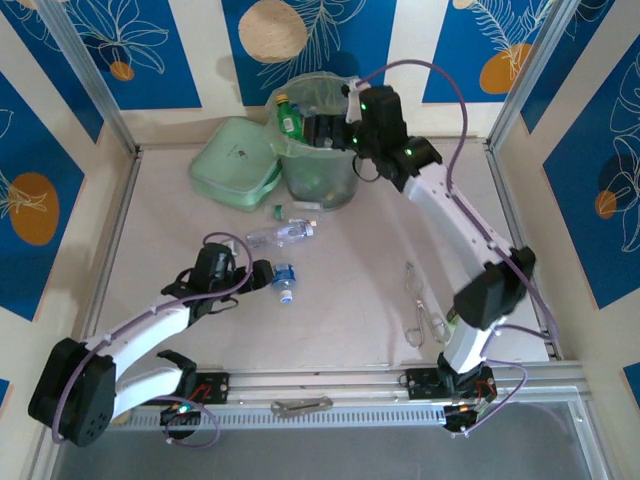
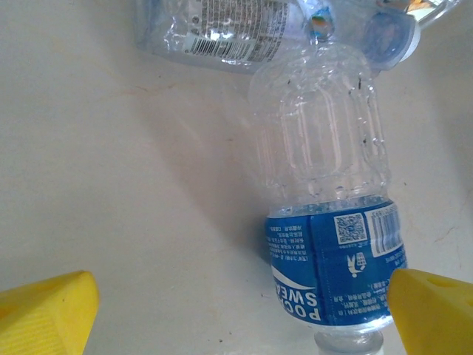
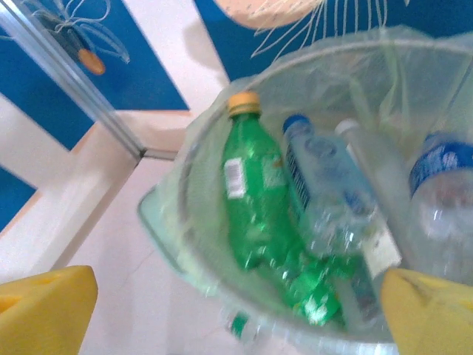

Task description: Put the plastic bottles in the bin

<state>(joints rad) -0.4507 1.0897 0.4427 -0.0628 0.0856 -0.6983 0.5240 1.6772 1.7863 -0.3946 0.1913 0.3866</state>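
Note:
The bin (image 1: 340, 185) stands at the back of the table, lined with a thin bag. Inside it lie a green bottle with a yellow cap (image 3: 255, 200) and clear blue-capped bottles (image 3: 325, 192). My right gripper (image 1: 322, 130) (image 3: 236, 318) hangs open over the bin's mouth with nothing between its fingers. On the table a clear bottle with a blue label (image 1: 285, 283) (image 2: 332, 244) lies just ahead of my open left gripper (image 1: 266, 275) (image 2: 240, 318), close to its right finger (image 2: 432, 310). A second clear bottle (image 1: 280, 235) (image 2: 222, 29) lies beyond it.
A flat pale-green lid (image 1: 235, 165) lies left of the bin. A small green-capped item (image 1: 280, 211) sits in front of the bin. Metal tongs (image 1: 420, 305) lie at the right, and another pair (image 1: 300, 405) rests on the front rail.

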